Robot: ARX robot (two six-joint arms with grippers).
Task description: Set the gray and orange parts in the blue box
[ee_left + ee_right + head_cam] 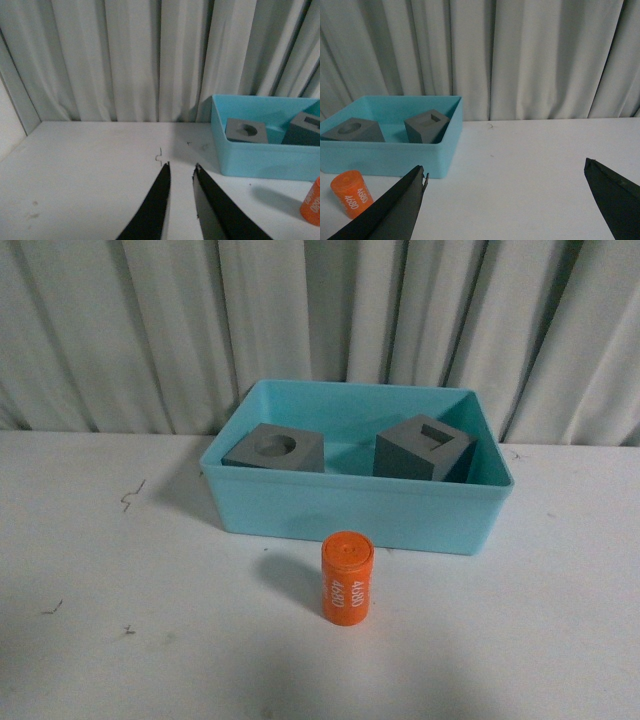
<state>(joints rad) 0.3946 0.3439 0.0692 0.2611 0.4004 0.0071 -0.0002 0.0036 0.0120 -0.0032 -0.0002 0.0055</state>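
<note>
Where a white table [100, 640] meets a pale pleated curtain [150, 320], the blue box [350, 512], a light turquoise bin, stands near the far edge. Inside it rest two gray parts, apart from each other: the gray cube with a round recess [275, 448] on the left and the gray cube with a rectangular recess [422, 448] on the right. The orange cylinder [347, 576], printed with white digits, stands upright on the table just in front of the box, outside it. The left gripper [182, 167] shows a narrow gap between its fingers, holding nothing; the right gripper [505, 167] is spread wide, empty.
</note>
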